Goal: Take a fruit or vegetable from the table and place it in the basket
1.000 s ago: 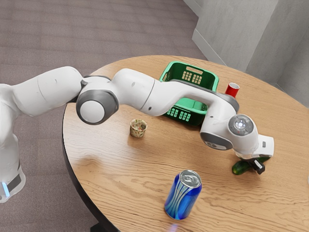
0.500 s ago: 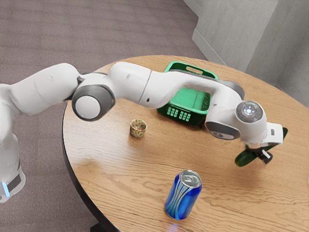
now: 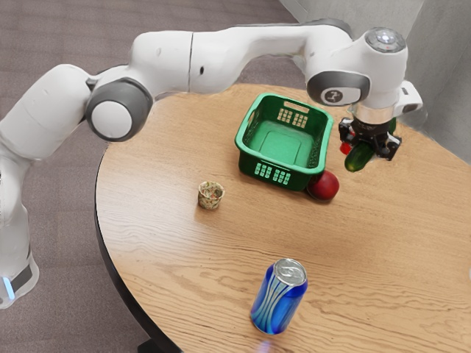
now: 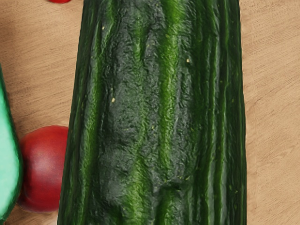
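One cucumber (image 3: pixel 358 157) gripped aloft over the table (image 3: pixel 184 257), outside the basket (image 3: pixel 297 181) and to its side toward the exterior view's right.

Closed on the cucumber from two sides with both fingers of the gripper (image 3: pixel 370 151), one end jutting out toward the basket's side; in the wrist view, dark green ridged skin up close, with the red fruit (image 3: pixel 324 185) beside it. On the table, the red fruit right by the basket's near corner; behind the gripper, a red object (image 3: pixel 346 148), mostly hidden; toward the exterior view's lower edge, the blue can (image 3: pixel 278 298), upright; between can and basket, nearer the exterior view's left, the small patterned cup (image 3: pixel 211 196).
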Robot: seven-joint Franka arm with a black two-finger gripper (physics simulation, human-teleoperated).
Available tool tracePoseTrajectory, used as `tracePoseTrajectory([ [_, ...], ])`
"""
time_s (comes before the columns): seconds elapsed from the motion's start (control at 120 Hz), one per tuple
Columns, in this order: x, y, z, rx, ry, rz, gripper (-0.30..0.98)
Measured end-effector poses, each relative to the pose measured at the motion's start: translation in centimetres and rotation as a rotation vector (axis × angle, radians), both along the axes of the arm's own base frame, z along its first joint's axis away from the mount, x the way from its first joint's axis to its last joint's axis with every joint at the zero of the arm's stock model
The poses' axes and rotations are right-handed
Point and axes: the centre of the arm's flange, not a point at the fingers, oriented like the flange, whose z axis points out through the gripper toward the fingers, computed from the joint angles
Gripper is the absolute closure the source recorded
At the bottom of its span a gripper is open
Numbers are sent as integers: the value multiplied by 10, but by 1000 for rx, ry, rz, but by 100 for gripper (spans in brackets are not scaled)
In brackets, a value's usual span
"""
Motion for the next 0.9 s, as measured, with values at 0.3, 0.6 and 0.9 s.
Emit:
tracePoseTrajectory([
  [0.3, -31, 174, 29, -81, 120, 357, 54],
  [0.6, -41, 212, 24, -146, 171, 435, 55],
  [0.9, -52, 214, 41, -180, 156, 445, 7],
])
